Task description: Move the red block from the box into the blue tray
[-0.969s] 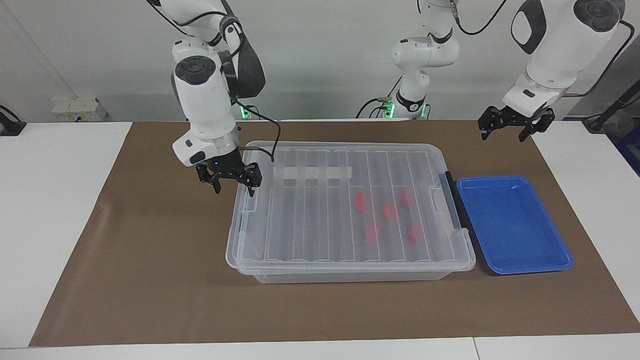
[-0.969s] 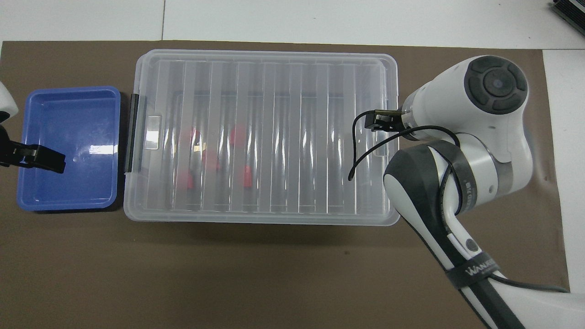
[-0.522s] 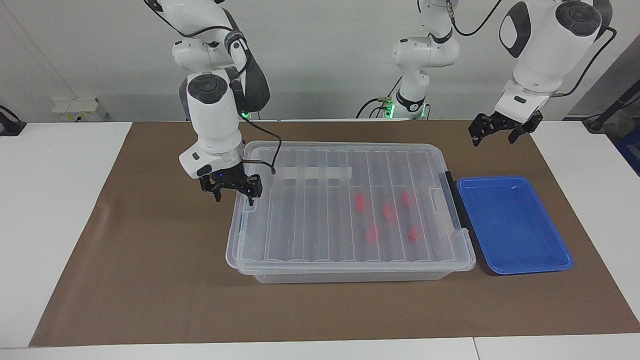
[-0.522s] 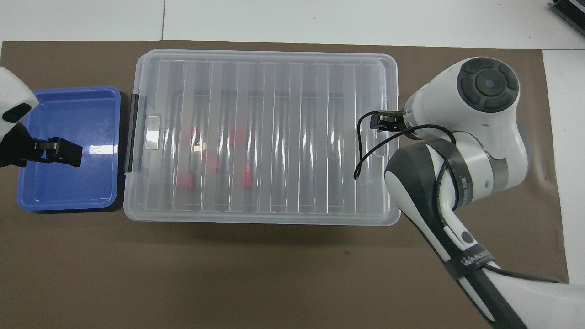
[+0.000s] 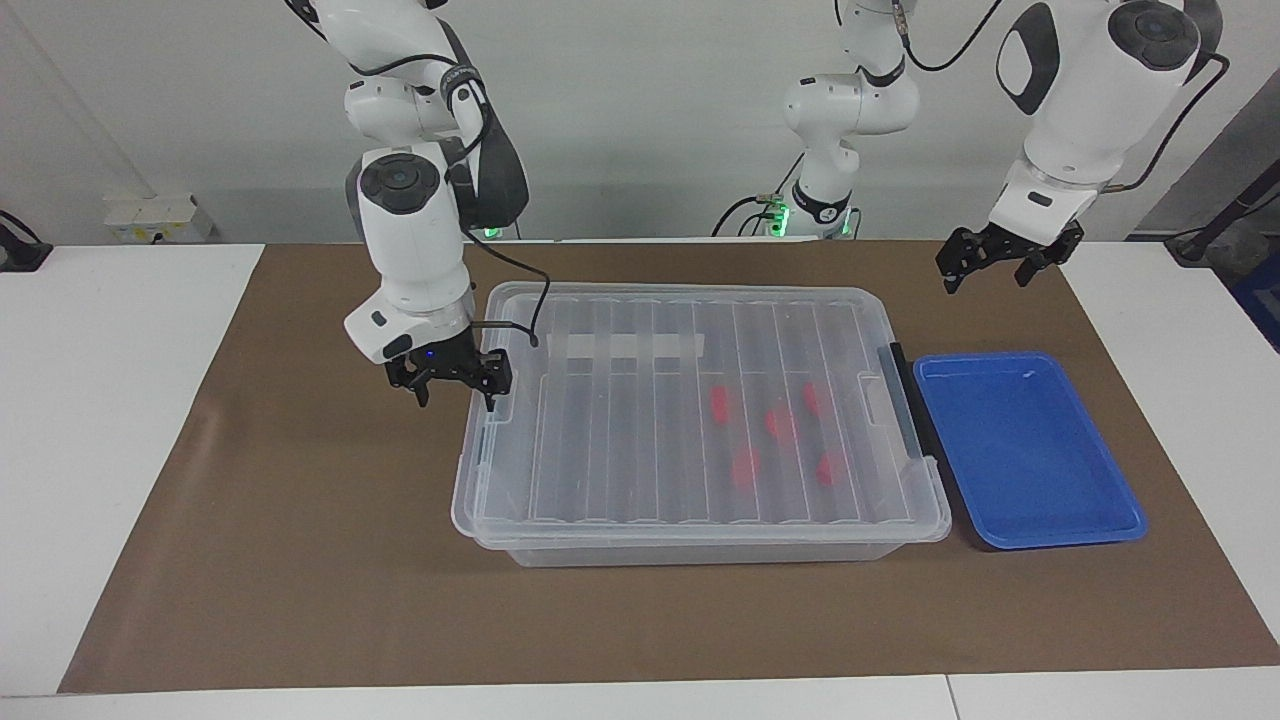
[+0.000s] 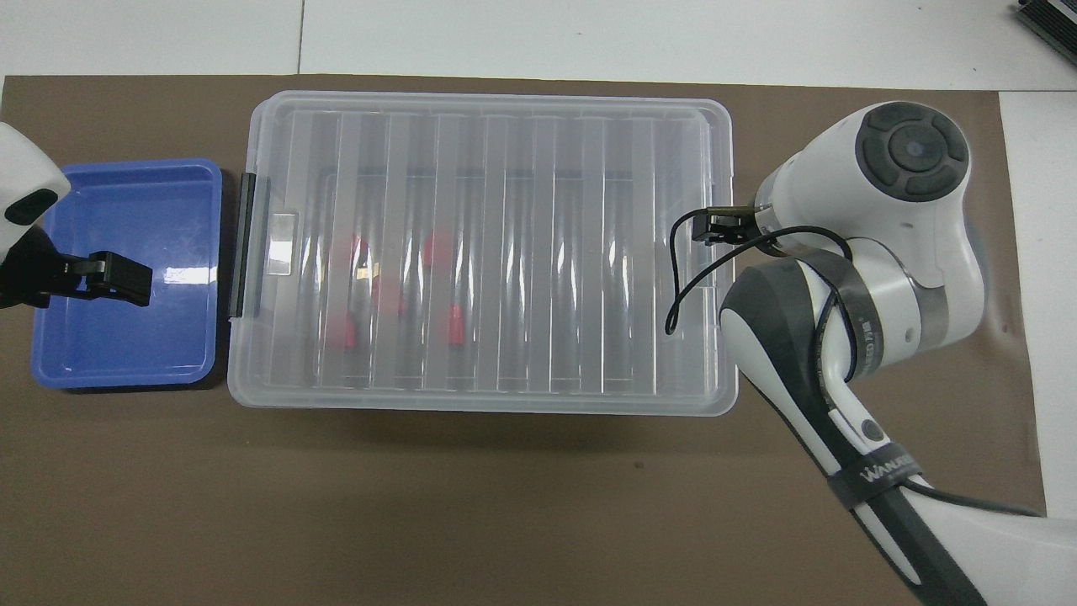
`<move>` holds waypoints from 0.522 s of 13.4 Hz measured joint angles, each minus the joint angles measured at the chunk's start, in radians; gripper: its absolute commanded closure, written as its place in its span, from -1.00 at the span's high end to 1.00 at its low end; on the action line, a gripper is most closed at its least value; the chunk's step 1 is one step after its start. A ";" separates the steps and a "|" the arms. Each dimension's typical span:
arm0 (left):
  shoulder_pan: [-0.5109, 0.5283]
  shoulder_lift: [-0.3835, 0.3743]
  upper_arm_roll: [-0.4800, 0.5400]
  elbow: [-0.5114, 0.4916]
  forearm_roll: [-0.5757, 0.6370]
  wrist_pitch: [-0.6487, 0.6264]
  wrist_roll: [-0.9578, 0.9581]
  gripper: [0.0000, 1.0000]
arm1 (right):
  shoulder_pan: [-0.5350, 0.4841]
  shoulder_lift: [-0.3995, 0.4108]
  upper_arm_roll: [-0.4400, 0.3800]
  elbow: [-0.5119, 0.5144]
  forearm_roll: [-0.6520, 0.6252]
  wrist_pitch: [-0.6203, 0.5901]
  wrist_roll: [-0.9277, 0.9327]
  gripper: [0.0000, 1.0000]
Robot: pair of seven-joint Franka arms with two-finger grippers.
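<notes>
The box (image 5: 700,430) is a clear bin with its ribbed lid shut, a black clip handle (image 5: 905,395) and a white tape strip (image 5: 625,346). Several red blocks (image 5: 779,423) lie inside under the lid, toward the tray's end; they also show in the overhead view (image 6: 455,325). The blue tray (image 5: 1030,450) lies empty beside the box at the left arm's end. My right gripper (image 5: 455,392) is open, low at the box's end toward the right arm, one finger at the lid's rim. My left gripper (image 5: 985,275) is open, raised over the tray.
A brown mat (image 5: 300,560) covers the white table. A third robot's base (image 5: 825,200) stands at the robots' edge. A white socket box (image 5: 150,215) sits at the wall near the right arm's end. In the overhead view the right arm's wrist (image 6: 875,244) hides part of its gripper.
My right gripper has come down lower at the box's end and shifted slightly outward. My left gripper has moved a little toward the box and has held still for the last half second.
</notes>
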 measured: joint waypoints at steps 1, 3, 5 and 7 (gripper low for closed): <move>0.000 0.000 0.000 0.000 0.000 0.001 0.000 1.00 | -0.010 0.000 0.000 0.000 0.000 0.000 -0.033 0.87; 0.000 -0.001 0.000 0.000 0.000 0.001 -0.001 1.00 | -0.036 0.000 0.000 0.000 0.000 -0.001 -0.099 0.87; 0.000 -0.001 0.000 0.000 0.000 0.003 -0.001 1.00 | -0.062 0.000 0.000 0.000 0.000 -0.002 -0.154 0.87; -0.003 -0.001 0.000 -0.004 0.000 0.011 -0.009 1.00 | -0.089 0.000 0.000 0.000 0.000 -0.002 -0.214 0.87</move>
